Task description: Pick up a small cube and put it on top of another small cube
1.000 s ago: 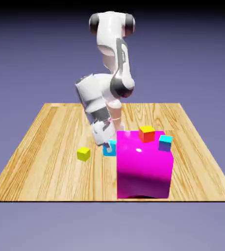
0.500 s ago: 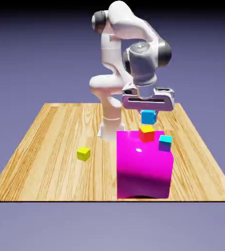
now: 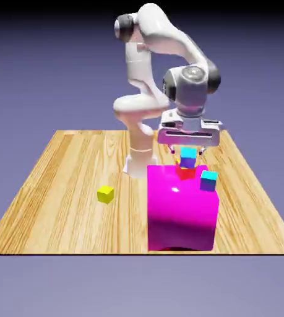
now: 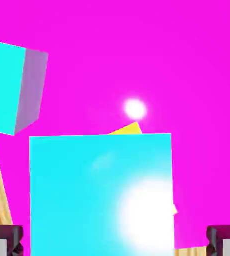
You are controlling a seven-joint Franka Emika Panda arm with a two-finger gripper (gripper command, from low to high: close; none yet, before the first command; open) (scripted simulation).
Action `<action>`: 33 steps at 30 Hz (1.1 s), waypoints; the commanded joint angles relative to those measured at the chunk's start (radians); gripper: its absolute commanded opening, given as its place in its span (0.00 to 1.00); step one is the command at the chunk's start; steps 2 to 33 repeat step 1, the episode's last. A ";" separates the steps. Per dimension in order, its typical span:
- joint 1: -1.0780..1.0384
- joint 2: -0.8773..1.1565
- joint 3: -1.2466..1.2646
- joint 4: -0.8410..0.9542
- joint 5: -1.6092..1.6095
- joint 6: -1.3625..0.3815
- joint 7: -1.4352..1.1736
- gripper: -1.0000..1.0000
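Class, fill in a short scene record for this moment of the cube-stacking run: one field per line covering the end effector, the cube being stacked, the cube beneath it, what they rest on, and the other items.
end effector: open, directly above the stack
small cube: cyan top, resting on the red cube, released
red cube: yellow-orange top mostly covered; a corner peeks out in the hand view
support: magenta block, standing on the wooden table
purple-sided cube: cyan top, on the block, apart from the stack
yellow cube: on the table, at the exterior view's left
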 commanded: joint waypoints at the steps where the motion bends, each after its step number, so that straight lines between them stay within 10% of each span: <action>1: 0.000 -0.001 0.000 0.007 -0.001 -0.009 0.000 1.00; 33: 0.000 -0.001 0.000 0.007 -0.001 -0.009 0.000 1.00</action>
